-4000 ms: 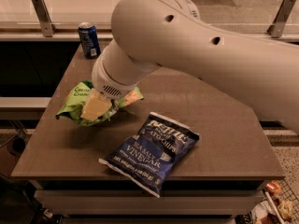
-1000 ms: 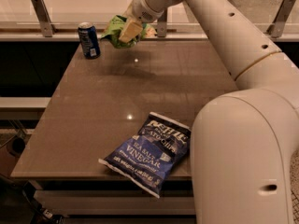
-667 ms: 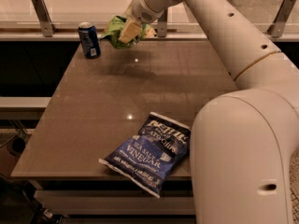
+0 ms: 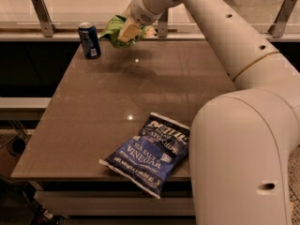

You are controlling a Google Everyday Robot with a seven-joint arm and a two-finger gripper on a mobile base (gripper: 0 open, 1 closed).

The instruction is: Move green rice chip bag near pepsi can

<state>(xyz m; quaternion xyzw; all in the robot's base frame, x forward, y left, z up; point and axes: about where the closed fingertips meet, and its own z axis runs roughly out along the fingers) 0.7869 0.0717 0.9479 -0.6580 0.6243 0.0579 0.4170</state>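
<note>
The green rice chip bag (image 4: 113, 28) is crumpled in my gripper (image 4: 127, 32), which is opening above the far left part of the table, a little right of the pepsi can. The pepsi can (image 4: 89, 40) stands upright at the table's far left corner, dark blue with a silver top and a white patch low on its side. The bag hangs clear of the tabletop and does not touch the can. My white arm reaches in from the right and covers part of the bag.
A dark-blue Sea Salt Vinegar chip bag (image 4: 149, 153) lies at the front edge of the brown table (image 4: 93, 111), partly overhanging it. A rail with metal posts (image 4: 41, 15) runs behind the table. My arm's large base joint (image 4: 239, 158) fills the right foreground.
Four seconds ago my gripper held the green bag low over the table's left middle. It has since carried it up to the far left beside the can; in the last second it barely moved.
</note>
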